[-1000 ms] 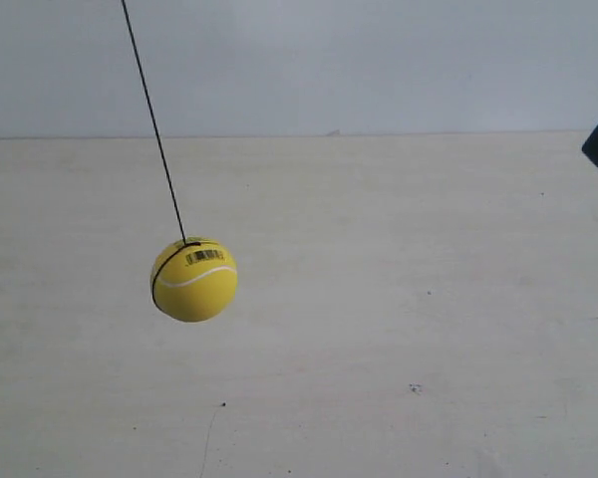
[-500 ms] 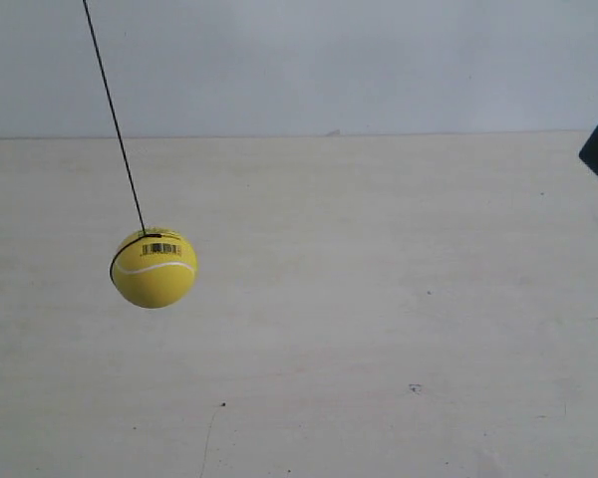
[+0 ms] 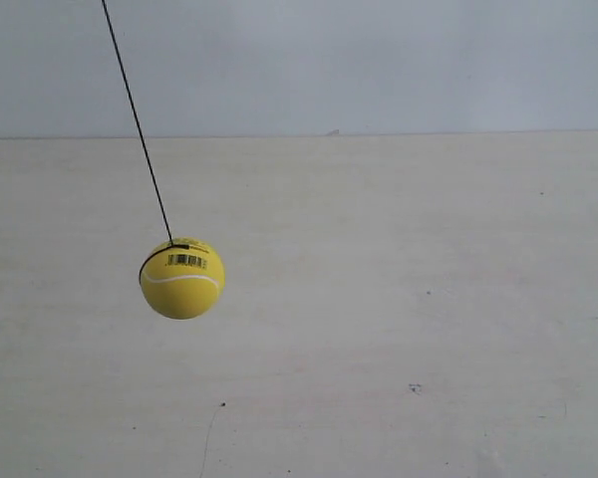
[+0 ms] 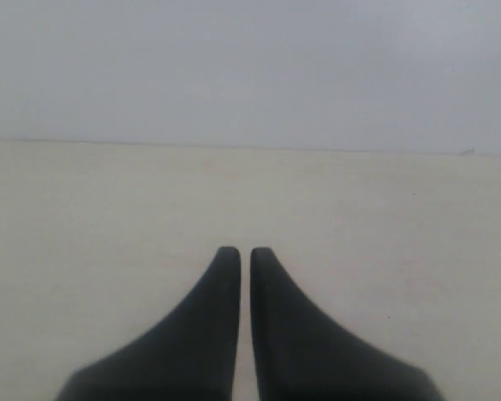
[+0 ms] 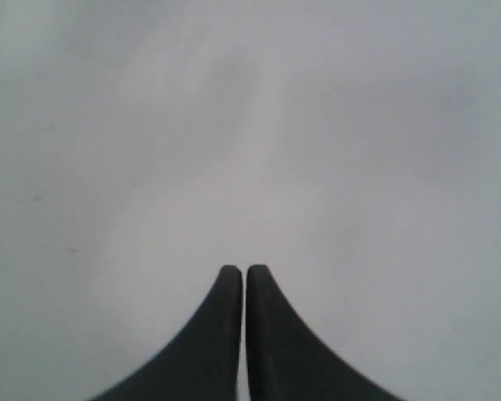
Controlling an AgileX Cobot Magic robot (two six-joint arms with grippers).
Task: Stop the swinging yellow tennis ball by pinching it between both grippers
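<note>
The yellow tennis ball (image 3: 181, 279) hangs free on a thin dark string (image 3: 137, 121) at the left of the exterior view, above the pale table. Its white seam, barcode sticker and dark band face the camera. Neither arm shows in the exterior view. In the left wrist view my left gripper (image 4: 245, 251) is shut, with only a thin slit between its black wedge fingers and nothing held. My right gripper (image 5: 245, 269) in the right wrist view is shut too, empty. The ball appears in neither wrist view.
A pale wooden tabletop (image 3: 399, 329) fills the lower part of the exterior view, with a plain grey-white wall (image 3: 379, 60) behind it. The left wrist view looks across the same table (image 4: 108, 209); the right wrist view faces a plain grey surface.
The ball swung left, then back right and slightly lower. The dark corner of an arm at the exterior view's right edge has gone out of the picture.
</note>
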